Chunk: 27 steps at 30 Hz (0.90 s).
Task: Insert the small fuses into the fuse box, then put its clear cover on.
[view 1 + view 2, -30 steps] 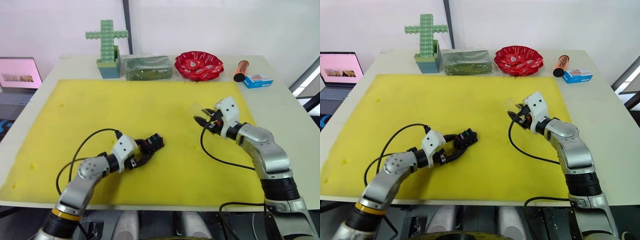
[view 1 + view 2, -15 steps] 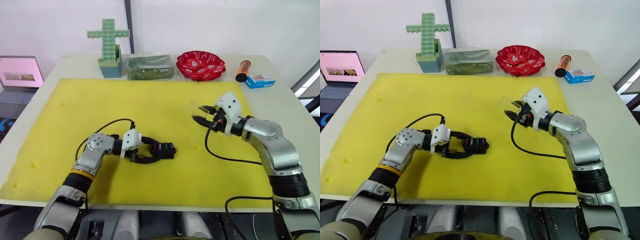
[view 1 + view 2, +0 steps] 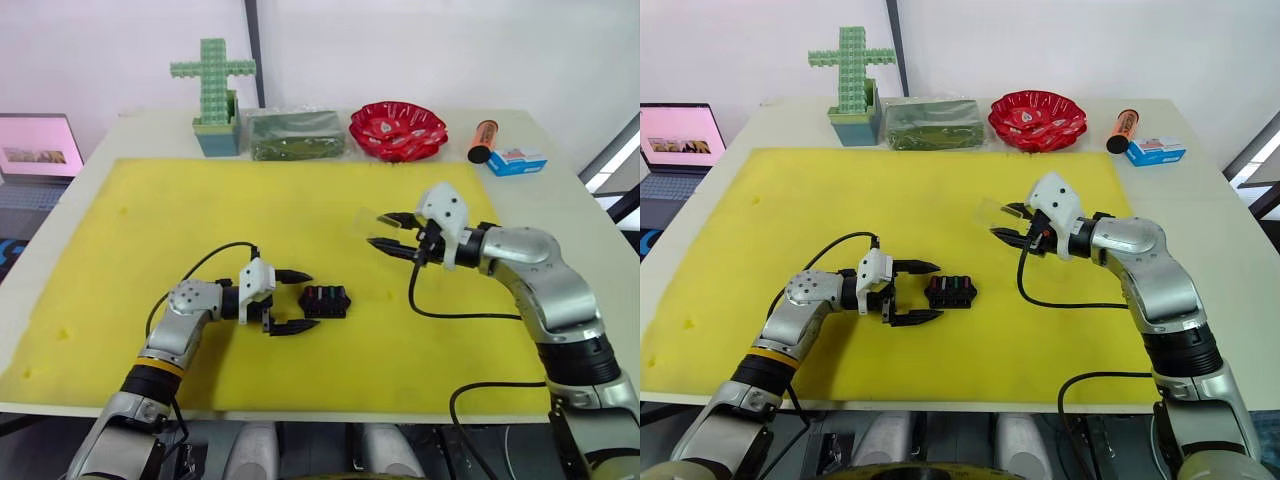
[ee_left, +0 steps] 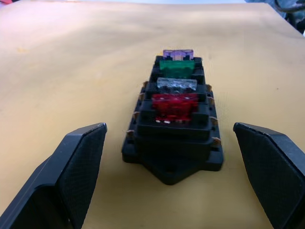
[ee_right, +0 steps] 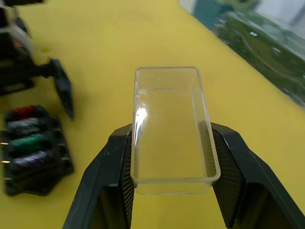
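I count four small fuses (image 4: 174, 90) seated in fuse box (image 3: 326, 300): red, grey-white, green, purple in row. Box lies on yellow mat (image 3: 150, 220), near centre. Left gripper (image 3: 290, 301) just left of box, fingers spread wide, empty, not touching it. Right gripper (image 3: 392, 233) right of centre, above mat, pinching one clear cover (image 5: 170, 129) by long sides. Far edge: green cross toy (image 3: 214, 92), green packet (image 3: 296, 134), red dish (image 3: 398, 130), orange tube (image 3: 481, 141), blue-white carton (image 3: 516, 161). Laptop (image 3: 38, 148) cut off at left.
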Available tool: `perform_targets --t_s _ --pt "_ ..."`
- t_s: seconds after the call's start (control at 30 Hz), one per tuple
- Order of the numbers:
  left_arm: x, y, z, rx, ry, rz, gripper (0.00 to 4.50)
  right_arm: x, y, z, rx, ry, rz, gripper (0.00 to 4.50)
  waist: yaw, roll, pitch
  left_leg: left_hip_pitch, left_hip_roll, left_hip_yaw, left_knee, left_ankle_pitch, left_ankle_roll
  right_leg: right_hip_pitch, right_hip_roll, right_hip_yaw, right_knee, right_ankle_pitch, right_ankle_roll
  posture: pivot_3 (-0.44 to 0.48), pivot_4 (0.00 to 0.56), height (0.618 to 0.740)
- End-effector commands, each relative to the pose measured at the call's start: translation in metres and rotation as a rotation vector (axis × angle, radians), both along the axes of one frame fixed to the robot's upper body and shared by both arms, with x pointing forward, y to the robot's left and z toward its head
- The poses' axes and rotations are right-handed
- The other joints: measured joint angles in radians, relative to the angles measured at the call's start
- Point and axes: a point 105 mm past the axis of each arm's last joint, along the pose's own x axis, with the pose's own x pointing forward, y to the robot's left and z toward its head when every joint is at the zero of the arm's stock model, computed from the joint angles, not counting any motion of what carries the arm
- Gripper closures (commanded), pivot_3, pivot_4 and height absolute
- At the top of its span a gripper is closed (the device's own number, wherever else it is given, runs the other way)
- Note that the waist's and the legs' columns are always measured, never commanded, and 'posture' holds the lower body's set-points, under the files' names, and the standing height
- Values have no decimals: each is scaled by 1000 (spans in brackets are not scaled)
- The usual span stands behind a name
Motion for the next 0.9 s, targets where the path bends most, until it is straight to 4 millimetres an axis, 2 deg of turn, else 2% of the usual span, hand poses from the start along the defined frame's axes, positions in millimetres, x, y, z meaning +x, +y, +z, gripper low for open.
perform_targets --t_s 0.03,0.17,0.3,0.4,0.5,0.53,0.7,0.9 --pt "-1 -9 -13 53 32 -3 17 -4 10 16 -18 -55 84 2690 4 0 0 0 0 0 0 0 0 0 0 0 0 -1 -1 0 150 740" --pt "-2 -8 -22 134 46 -17 17 -3 16 19 -33 -53 131 2690 8 0 0 0 0 0 1 0 0 1 0 0 0 -1 -2 0 150 740" --pt "0 -8 -22 122 41 -6 17 -7 21 18 -50 -38 177 2690 8 0 0 1 0 0 1 0 0 2 -1 0 0 -1 -2 0 150 740" --pt "0 -9 -22 90 40 -11 573 -19 28 10 -67 17 237 2690 8 0 0 1 0 0 1 0 0 2 -1 0 0 -1 -2 0 150 740" --pt "-1 -9 -26 105 27 -40 1557 -24 34 -1 -64 58 251 2690 9 0 0 1 0 0 1 0 0 2 -1 0 0 -1 -2 0 150 740" --pt "1 -9 -25 105 25 -44 1709 -25 35 -4 -59 72 251 2690 9 0 0 2 0 0 1 0 0 3 -1 0 0 -1 -2 0 150 740" --pt "7 -8 -18 104 -30 -94 1708 -33 40 -18 -88 117 275 2690 10 0 0 2 -1 0 2 0 0 3 -1 0 0 -1 -3 0 150 740" --pt "8 -2 -21 147 -62 -184 1708 -44 46 -34 -132 156 300 2690 7 0 -1 2 -1 -1 2 0 0 3 -1 -1 0 -1 -3 0 150 740"
